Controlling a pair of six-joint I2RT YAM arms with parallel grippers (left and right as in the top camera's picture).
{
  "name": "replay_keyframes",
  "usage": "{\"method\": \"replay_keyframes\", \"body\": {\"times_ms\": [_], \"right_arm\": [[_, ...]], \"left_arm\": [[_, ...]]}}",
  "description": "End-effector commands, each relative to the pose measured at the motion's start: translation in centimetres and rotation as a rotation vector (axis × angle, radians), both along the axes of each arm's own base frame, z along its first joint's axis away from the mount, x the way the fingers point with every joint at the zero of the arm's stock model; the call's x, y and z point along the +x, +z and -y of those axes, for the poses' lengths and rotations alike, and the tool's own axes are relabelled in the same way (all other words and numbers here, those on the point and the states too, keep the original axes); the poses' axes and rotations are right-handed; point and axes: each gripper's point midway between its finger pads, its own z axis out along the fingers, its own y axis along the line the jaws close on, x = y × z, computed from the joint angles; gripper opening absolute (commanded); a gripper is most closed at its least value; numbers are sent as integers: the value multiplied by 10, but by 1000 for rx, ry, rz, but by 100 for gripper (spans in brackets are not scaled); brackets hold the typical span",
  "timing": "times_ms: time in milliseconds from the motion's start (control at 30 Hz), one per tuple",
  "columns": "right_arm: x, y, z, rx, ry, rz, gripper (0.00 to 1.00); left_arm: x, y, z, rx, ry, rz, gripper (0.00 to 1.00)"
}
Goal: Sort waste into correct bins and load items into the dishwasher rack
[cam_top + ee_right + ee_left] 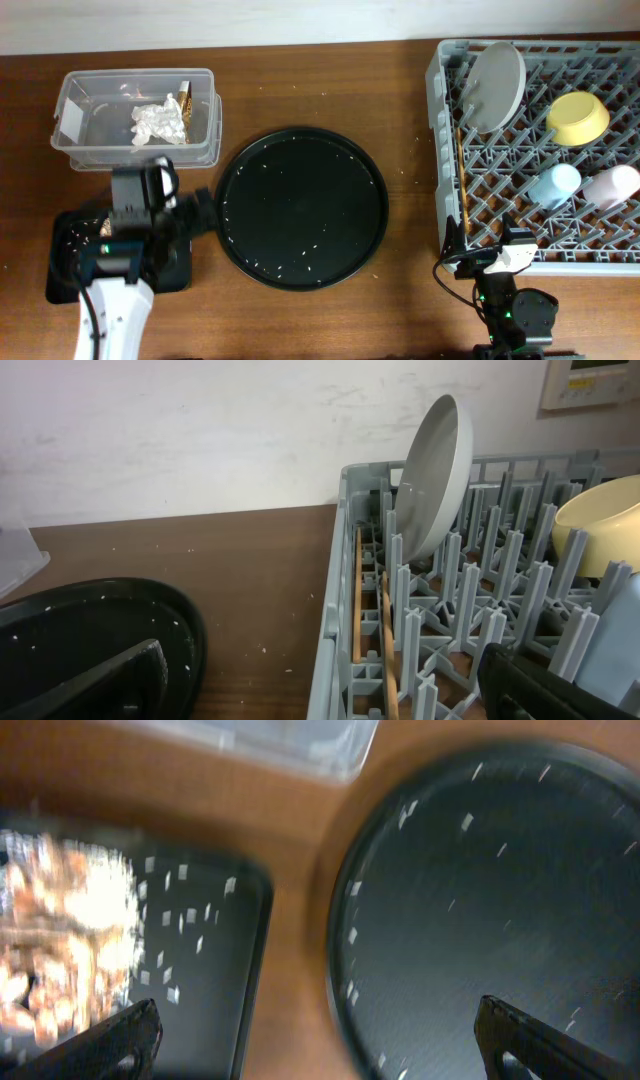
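Dishwasher rack [438, 130], right on tabletop [400, 300], carries plate [495, 87], yellow bowl [577, 117], blue cup [553, 186], pink cup [612, 187], chopsticks [462, 180]; left claw [315, 1020] and right claw [325, 670] fully spread, empty.

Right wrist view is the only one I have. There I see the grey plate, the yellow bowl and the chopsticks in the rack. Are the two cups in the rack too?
Observer: Yes. The light blue cup and the pale pink cup are both in the dishwasher rack, side by side, on the near side of the yellow bowl.
Operator: Thank you. And where is the paper napkin, please?
Observer: The crumpled white napkin lies inside the clear tub, at the far left of the table.
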Motion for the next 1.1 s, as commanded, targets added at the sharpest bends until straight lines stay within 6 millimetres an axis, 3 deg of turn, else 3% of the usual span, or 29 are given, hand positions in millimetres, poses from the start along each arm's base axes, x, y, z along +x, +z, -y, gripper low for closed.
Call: {"method": "replay_keyframes", "body": {"times_ms": [0, 67, 167, 233, 433, 633, 700, 767, 1067], "right_arm": [[0, -2, 2, 3, -11, -4, 99], [0, -2, 2, 3, -11, -4, 98], [0, -2, 2, 3, -11, -4, 98], [0, -2, 2, 3, -11, -4, 98], [0, -2, 2, 3, -11, -4, 98], [0, -2, 2, 3, -11, -4, 98], [0, -2, 2, 3, -11, -4, 98], [0, -2, 2, 3, -11, -4, 98], [0, -2, 2, 3, -11, -4, 98]], "left_arm": [[-55, -47, 8, -29, -36, -32, 100], [-58, -58, 3, -1, -22, 52, 99], [-36, -34, 21, 108, -265, 441, 99], [-32, -28, 26, 135, -284, 686, 100], [-28, 0, 26, 173, -270, 922, 99], [-36, 24, 21, 205, -236, 1016, 99], [-42, 1, 14, 213, -203, 924, 99], [-44, -4, 11, 219, -191, 903, 99], [-44, -5, 10, 222, -185, 900, 99]]}}
